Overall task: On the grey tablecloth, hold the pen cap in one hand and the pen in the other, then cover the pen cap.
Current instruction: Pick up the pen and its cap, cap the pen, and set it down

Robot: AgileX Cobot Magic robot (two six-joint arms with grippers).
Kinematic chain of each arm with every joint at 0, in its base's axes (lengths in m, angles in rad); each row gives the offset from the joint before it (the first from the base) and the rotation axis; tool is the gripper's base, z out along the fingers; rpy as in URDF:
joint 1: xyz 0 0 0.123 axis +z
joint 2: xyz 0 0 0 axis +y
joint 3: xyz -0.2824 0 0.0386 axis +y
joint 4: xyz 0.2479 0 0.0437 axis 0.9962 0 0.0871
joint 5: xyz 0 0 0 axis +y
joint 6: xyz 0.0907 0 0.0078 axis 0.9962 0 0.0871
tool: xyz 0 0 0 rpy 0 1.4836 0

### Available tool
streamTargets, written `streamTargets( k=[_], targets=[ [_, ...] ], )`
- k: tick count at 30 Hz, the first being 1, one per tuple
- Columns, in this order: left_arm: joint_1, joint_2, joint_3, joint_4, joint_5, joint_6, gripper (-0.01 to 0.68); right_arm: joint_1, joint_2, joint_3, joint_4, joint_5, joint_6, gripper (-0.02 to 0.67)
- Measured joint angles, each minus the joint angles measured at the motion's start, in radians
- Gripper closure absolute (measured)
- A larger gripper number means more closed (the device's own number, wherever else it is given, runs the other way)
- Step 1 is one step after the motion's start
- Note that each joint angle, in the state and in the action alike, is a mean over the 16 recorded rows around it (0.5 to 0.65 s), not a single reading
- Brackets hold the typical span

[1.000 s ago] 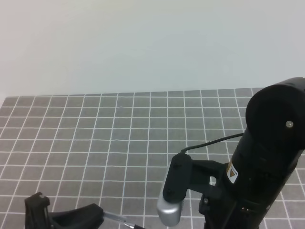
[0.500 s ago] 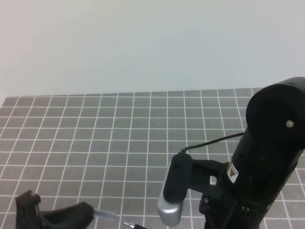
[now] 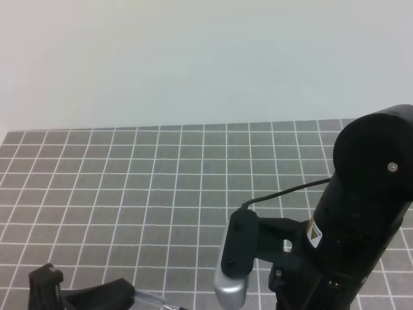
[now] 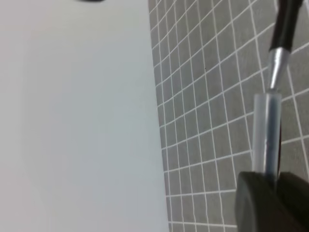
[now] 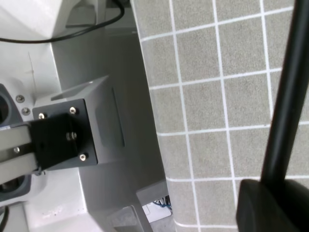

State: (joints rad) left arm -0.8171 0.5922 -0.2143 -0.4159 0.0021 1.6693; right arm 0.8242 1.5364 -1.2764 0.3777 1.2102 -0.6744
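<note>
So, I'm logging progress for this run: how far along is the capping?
Done: both pieces are picked up. The left gripper is shut on the pen cap, and the right gripper grips the pen above the grey tablecloth. In hand: the left wrist view shows the pen's silvery tip right at the cap's open end, roughly lined up. Left: pushing the pen in until the cap seats.

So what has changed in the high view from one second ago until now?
The left gripper with the pen cap first drew left, away from the pen's tip, then came back right; now the cap's open end sits at the tip again, as the left wrist view shows. The right arm and the grey tablecloth stayed as they were.
</note>
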Motion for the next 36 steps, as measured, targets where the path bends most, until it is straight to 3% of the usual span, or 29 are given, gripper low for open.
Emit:
streamTargets(
  k=[14,24,36],
  targets=[
    [-0.040,-0.010,0.000,0.008,0.001,0.010,0.672,0.000,0.000,0.000,0.015,-0.006,-0.008,0.581],
    [-0.072,-0.012,0.000,0.024,0.014,0.025,0.672,0.000,-0.003,-0.004,0.043,0.057,0.000,0.626],
    [-0.076,-0.012,0.000,0.042,0.022,0.031,0.672,0.000,-0.001,-0.001,0.041,0.019,0.053,0.599]
  ],
)
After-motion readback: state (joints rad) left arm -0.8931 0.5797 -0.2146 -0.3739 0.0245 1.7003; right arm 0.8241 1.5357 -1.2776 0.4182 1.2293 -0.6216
